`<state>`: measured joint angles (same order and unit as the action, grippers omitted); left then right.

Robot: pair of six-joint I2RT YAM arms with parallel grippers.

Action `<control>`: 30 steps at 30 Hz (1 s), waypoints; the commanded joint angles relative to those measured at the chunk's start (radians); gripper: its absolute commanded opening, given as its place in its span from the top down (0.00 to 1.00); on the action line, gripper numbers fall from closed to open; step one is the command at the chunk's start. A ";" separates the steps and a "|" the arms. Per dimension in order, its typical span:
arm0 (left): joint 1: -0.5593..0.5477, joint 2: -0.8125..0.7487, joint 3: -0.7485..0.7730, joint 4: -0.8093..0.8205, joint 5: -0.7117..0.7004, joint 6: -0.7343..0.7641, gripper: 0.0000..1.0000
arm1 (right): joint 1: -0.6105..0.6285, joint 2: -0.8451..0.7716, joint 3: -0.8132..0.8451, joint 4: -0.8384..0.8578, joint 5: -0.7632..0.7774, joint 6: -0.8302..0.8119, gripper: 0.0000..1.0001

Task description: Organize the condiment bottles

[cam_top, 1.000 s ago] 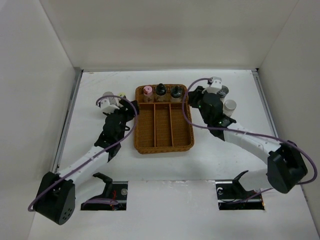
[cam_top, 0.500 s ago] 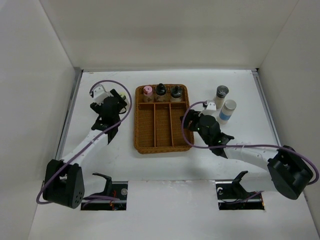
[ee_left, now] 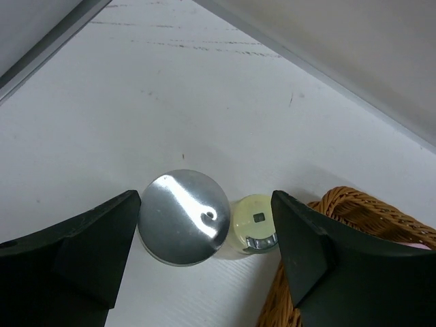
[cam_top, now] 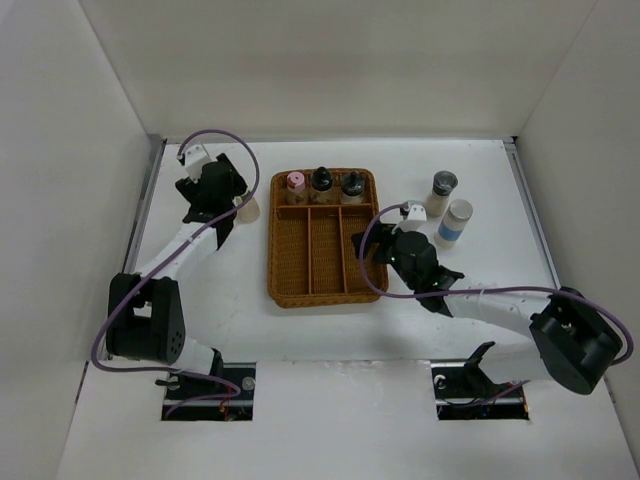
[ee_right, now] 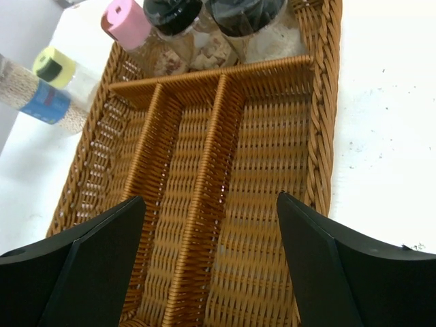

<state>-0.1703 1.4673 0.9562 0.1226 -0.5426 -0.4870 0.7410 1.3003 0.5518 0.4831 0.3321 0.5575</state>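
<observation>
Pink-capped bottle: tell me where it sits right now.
In the top view the pink-capped bottle stands at the left end of the far compartment of the wicker tray, beside a black-capped bottle.

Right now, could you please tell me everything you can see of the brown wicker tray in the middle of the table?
The wicker tray is a brown woven rectangle with rounded corners and raised walls, lying flat on the table. Dividers make one cross compartment at the far end and three long lanes nearer the arms. The cross compartment holds a pink-capped bottle and two black-capped bottles, upright; the lanes hold nothing.
</observation>
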 commanded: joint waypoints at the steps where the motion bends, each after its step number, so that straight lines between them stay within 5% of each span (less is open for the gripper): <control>1: -0.002 -0.005 0.026 -0.032 -0.002 0.018 0.23 | 0.008 0.011 0.025 0.052 -0.010 -0.005 0.15; 22: -0.010 -0.022 -0.022 -0.023 -0.071 0.033 0.21 | 0.024 0.047 0.051 0.026 -0.004 -0.027 0.12; 30: 0.025 0.070 0.024 -0.014 -0.037 0.025 0.34 | 0.031 0.039 0.054 0.020 0.001 -0.039 0.12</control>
<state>-0.1608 1.5215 0.9352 0.0937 -0.5934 -0.4683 0.7612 1.3418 0.5632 0.4789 0.3305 0.5343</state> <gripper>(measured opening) 0.671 0.880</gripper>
